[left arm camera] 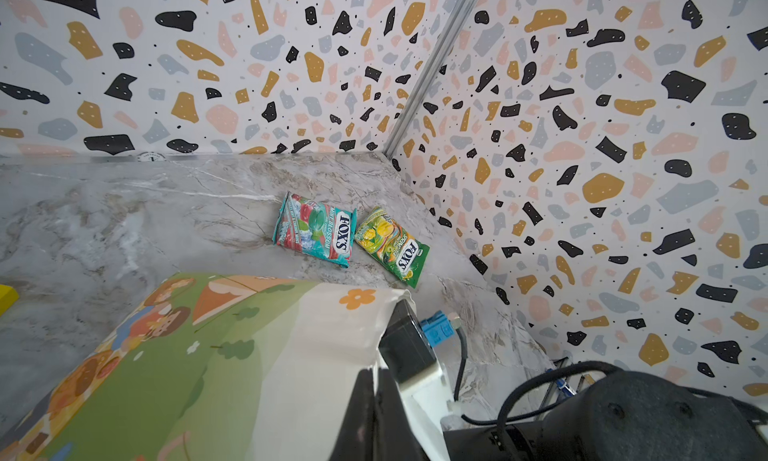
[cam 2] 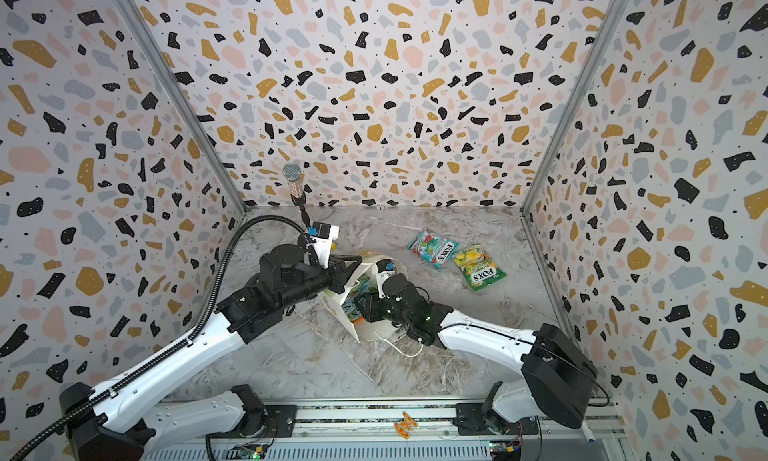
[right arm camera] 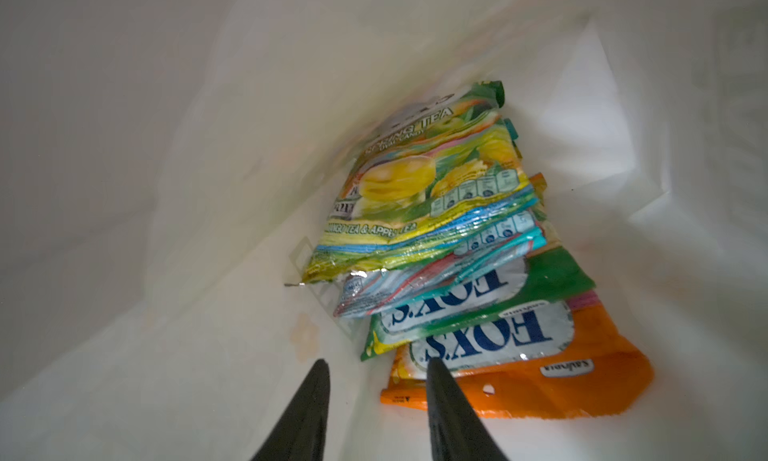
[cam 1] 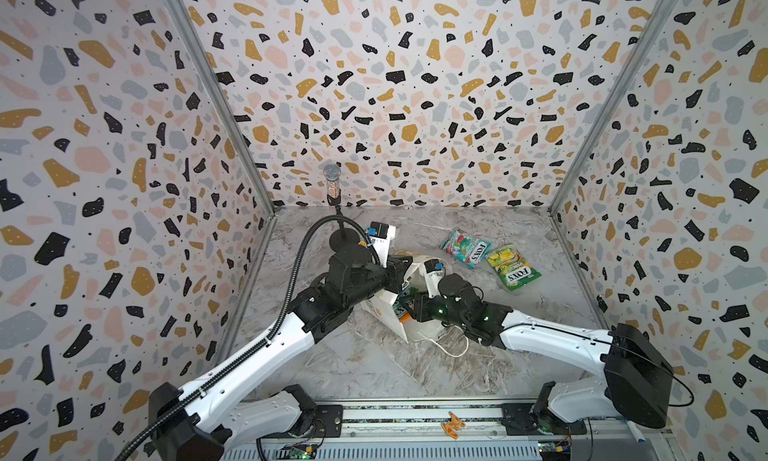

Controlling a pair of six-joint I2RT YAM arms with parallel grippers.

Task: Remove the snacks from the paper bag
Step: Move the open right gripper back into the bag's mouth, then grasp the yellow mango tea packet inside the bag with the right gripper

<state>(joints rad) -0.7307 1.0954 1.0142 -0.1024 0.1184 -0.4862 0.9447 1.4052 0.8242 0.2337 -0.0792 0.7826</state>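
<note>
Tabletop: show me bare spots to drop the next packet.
Free: the marble table between paper bag and front rail; the back strip between microphone stand and teal packet. Crowded: centre, around the bag.

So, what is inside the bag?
In the bag: four stacked packets, green-yellow, teal, green, orange, and the right gripper, open, by the orange one. Anything beneath is hidden.
</note>
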